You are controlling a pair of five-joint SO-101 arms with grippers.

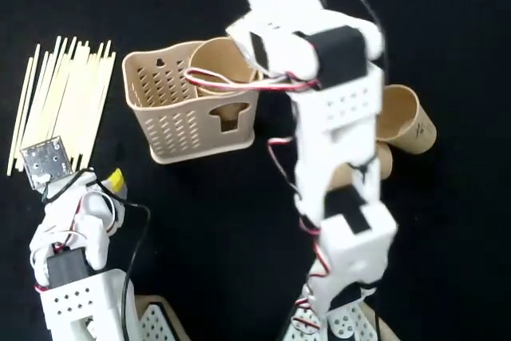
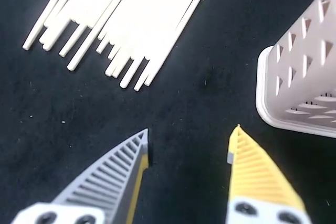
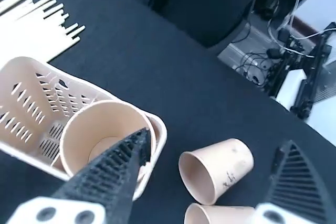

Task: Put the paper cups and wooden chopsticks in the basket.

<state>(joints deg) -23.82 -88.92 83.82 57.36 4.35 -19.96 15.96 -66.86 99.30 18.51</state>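
Paper cup [image 3: 89,127] upright in basket [image 3: 31,98], at its corner. Second cup [image 3: 215,169] lies on its side on black surface [image 3: 173,77] beside basket; third cup [image 3: 210,216] just beside it, partly cut off. Wooden chopsticks [image 2: 131,14] in loose bundle on surface, near basket's other side. Right gripper [image 3: 215,139] above basket edge, jaws wide apart, one tip over rim of cup in basket, possibly touching. Left gripper [image 2: 189,145] low over surface between chopstick ends and basket corner, jaws apart, holding nothing.

One paper cup [image 1: 217,63] stands in the basket [image 1: 182,127] beside chopsticks [image 1: 64,93].
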